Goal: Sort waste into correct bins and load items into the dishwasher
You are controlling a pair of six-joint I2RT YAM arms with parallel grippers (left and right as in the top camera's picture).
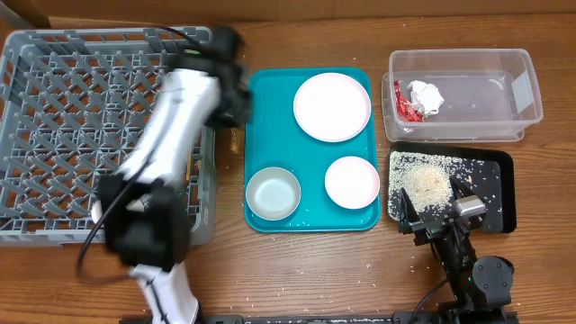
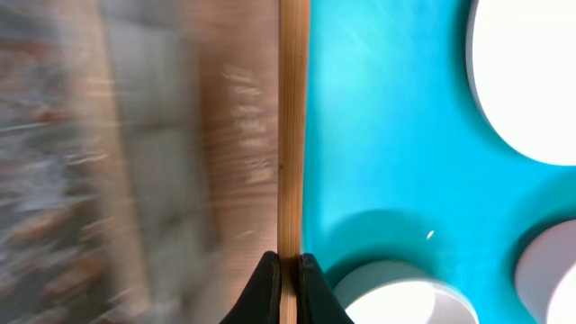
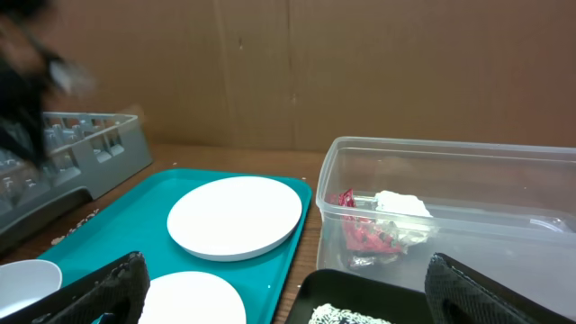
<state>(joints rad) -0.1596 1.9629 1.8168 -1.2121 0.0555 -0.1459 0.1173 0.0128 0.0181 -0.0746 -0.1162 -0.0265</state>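
My left gripper (image 1: pixel 236 97) (image 2: pixel 288 263) is shut on a thin wooden chopstick (image 2: pixel 292 126), held between the grey dish rack (image 1: pixel 54 135) and the teal tray (image 1: pixel 310 220); its view is motion-blurred. On the teal tray sit the white plate (image 1: pixel 332 106), the white bowl (image 1: pixel 352 182) and the light grey bowl (image 1: pixel 274 193). The clear tub (image 1: pixel 486 99) holds the red wrapper (image 1: pixel 407 106) and the white paper wad (image 1: pixel 427 94). The black tray (image 1: pixel 495 175) holds rice grains (image 1: pixel 425 184). My right gripper (image 1: pixel 438 219) (image 3: pixel 301 297) is open and empty over the black tray's near edge. The small cup is out of view.
A few rice grains lie loose on the wooden table near the black tray. A brown cardboard wall (image 3: pixel 360 63) stands behind the table. The left arm (image 1: pixel 171 135) reaches across the rack's right side.
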